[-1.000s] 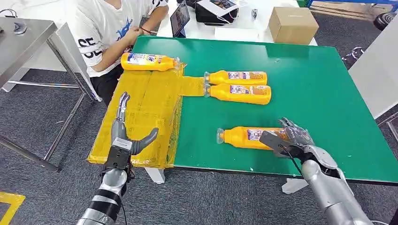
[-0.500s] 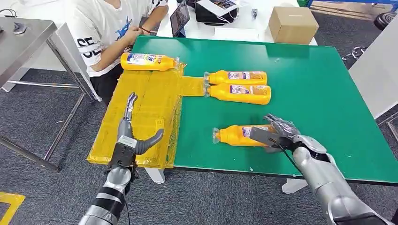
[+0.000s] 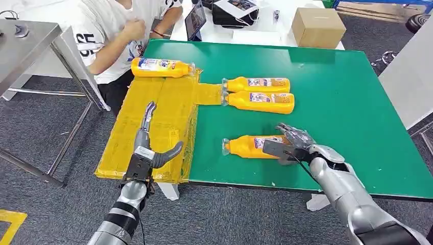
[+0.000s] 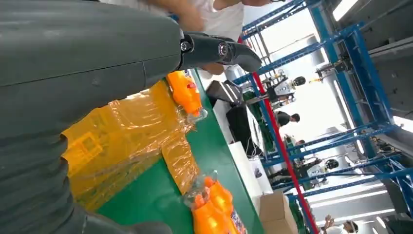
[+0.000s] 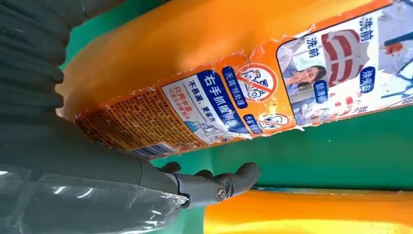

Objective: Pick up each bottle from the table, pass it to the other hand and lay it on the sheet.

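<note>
Since a second earlier, the right hand (image 3: 289,143) had slid the nearest bottle (image 3: 250,146) leftward toward the yellow sheet (image 3: 153,127), fingers open at its labelled end. That bottle was orange, lying sideways with its clear cap pointing at the sheet, its torn label printed in blue and white. Meanwhile the left hand (image 3: 148,148) had crept to the right above the sheet, fingers spread and holding nothing. Two more bottles (image 3: 260,94) lay side by side farther back on the green desk (image 3: 347,97), a fourth bottle (image 3: 161,67) rested at the sheet's far edge near a seated person (image 3: 117,35), and a cardboard box (image 3: 319,26) stood beyond.
</note>
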